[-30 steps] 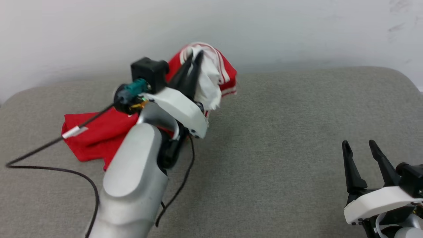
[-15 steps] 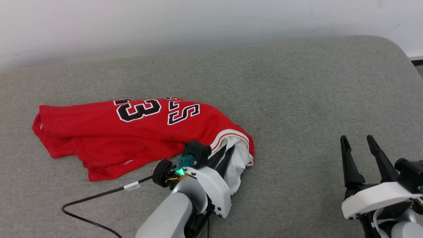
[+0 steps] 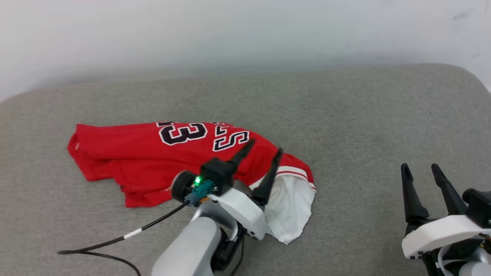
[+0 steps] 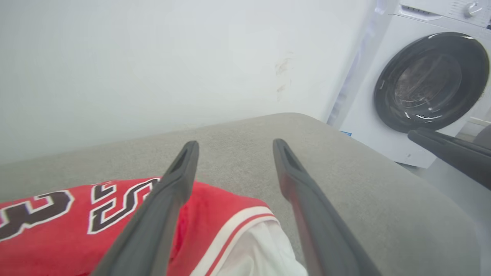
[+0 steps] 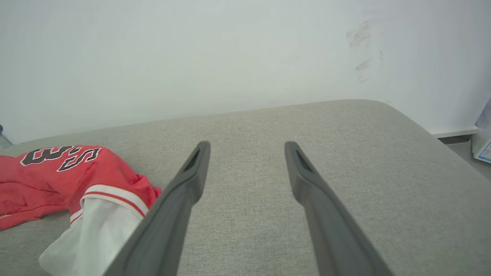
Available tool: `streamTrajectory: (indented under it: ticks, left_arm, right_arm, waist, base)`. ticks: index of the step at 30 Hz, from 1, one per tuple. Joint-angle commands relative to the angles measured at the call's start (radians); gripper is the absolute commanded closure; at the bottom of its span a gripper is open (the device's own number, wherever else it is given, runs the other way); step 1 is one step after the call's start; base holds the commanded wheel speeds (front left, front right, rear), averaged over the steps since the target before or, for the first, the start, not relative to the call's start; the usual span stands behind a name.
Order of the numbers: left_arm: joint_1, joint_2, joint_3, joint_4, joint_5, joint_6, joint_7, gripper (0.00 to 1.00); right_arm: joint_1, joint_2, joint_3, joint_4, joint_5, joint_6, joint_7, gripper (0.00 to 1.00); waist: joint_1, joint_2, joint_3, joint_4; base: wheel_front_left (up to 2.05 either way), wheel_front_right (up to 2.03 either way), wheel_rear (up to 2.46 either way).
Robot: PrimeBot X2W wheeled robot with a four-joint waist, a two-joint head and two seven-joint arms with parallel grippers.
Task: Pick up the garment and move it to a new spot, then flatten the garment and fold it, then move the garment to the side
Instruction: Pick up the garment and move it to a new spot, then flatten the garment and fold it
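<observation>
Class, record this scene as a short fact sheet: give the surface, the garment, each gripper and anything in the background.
surface: grey cushion against a white wall
clothing: red garment lying crumpled, white sleeve toward the robot's right
left arm: left gripper open, over the sleeve end, gripping nothing
right arm: right gripper open, over bare cushion, apart from the garment
background: washing machine

The red garment lies crumpled on grey cushion, white sleeve rightward.
</observation>
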Motion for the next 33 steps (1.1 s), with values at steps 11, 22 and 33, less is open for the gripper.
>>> streamTrajectory:
  ticks: [11,22,33]
  left_arm:
    - [0.107,0.103,0.15,-0.087,-0.001,0.143,-0.042,0.0]
    - [0.257,0.209,0.215,-0.132,-0.024,0.2,-0.01,0.0]
    - [0.289,0.218,0.205,-0.177,-0.033,0.216,0.012,0.0]
  right_arm:
    - [0.061,0.001,-0.005,-0.027,-0.002,0.0,0.033,0.0]
    - [0.102,0.001,0.008,-0.057,-0.009,0.0,0.07,0.0]
    - [0.112,0.001,0.007,-0.066,0.017,0.0,0.093,0.0]
  waist:
    - [-0.0001,0.0,-0.072,0.07]
    - [-0.0001,0.0,-0.111,0.065]
    - [-0.0001,0.0,-0.112,0.062]
  base:
    - [0.0,0.0,0.0]
    - [0.0,0.0,0.0]
    - [0.0,0.0,0.0]
